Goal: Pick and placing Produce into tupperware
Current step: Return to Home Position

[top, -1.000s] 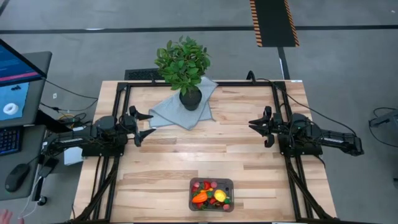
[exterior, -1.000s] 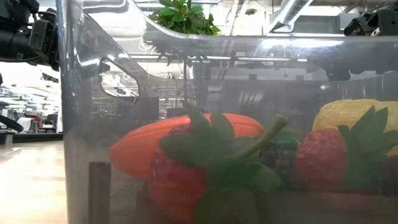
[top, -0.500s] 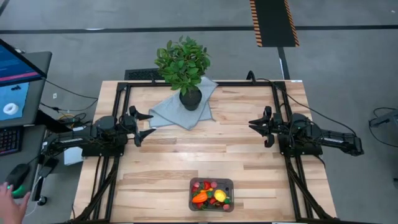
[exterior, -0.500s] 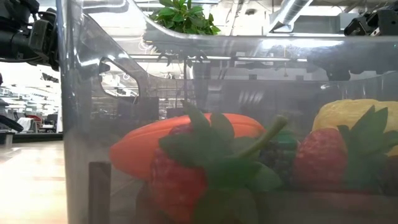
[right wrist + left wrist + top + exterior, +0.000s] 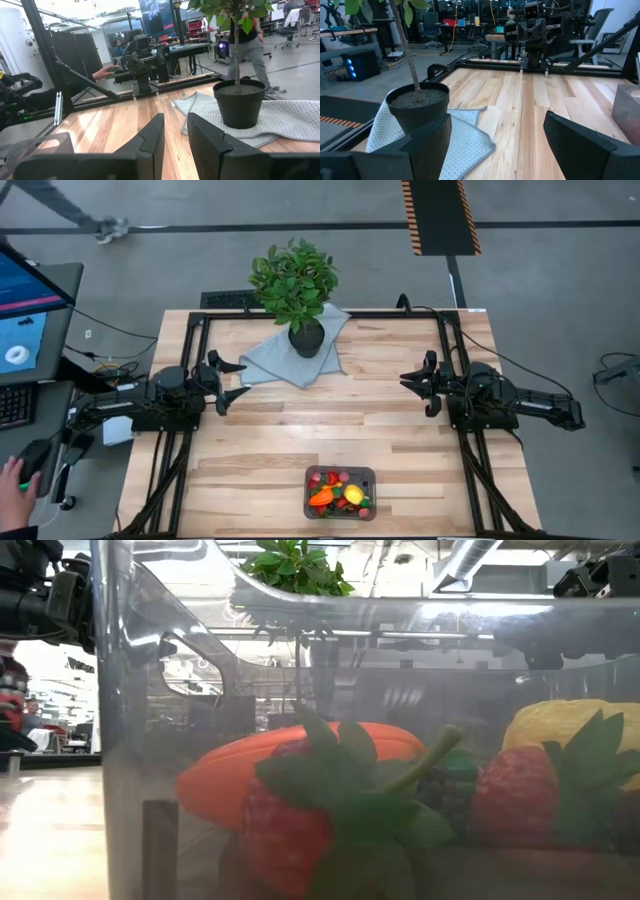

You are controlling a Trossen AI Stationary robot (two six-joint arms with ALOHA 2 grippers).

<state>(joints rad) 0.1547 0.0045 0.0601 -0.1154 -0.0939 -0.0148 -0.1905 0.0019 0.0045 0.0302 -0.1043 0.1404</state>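
Produce in the tupperware at 6 o'clock looks light, slick; I'd pinch mid-body. Left gripper at 9 spread, right gripper at 3 barely parted

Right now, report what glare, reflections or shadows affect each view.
Low view: the tupperware wall fills the picture, bright streaks run along its rim, and the carrot shows hazily through the plastic. High view: even light, no harsh shadows on the table. Left wrist view: a mild sheen on the wood.
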